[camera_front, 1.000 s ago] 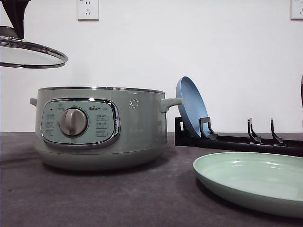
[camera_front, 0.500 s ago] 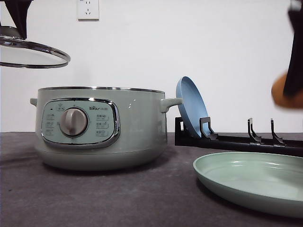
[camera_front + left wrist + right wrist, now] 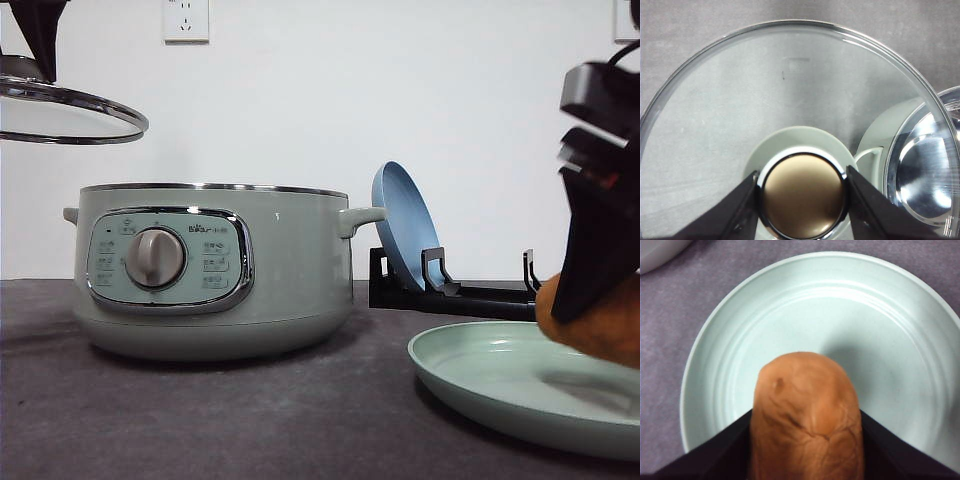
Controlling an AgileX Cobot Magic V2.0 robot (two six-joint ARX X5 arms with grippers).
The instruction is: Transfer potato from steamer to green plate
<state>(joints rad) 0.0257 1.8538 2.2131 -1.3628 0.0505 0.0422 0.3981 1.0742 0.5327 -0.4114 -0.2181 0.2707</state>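
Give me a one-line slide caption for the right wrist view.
Right gripper holds the potato over the green plate, ready for release.

The left gripper (image 3: 802,200) clamps the lid's bronze-topped knob (image 3: 803,196), one black finger (image 3: 737,210) on each side. The glass lid (image 3: 765,90) spreads out around the knob. Seen through and beside the lid's edge is what looks like the steamer (image 3: 922,170), with a pale handle and shiny inside, on the grey table (image 3: 680,30).
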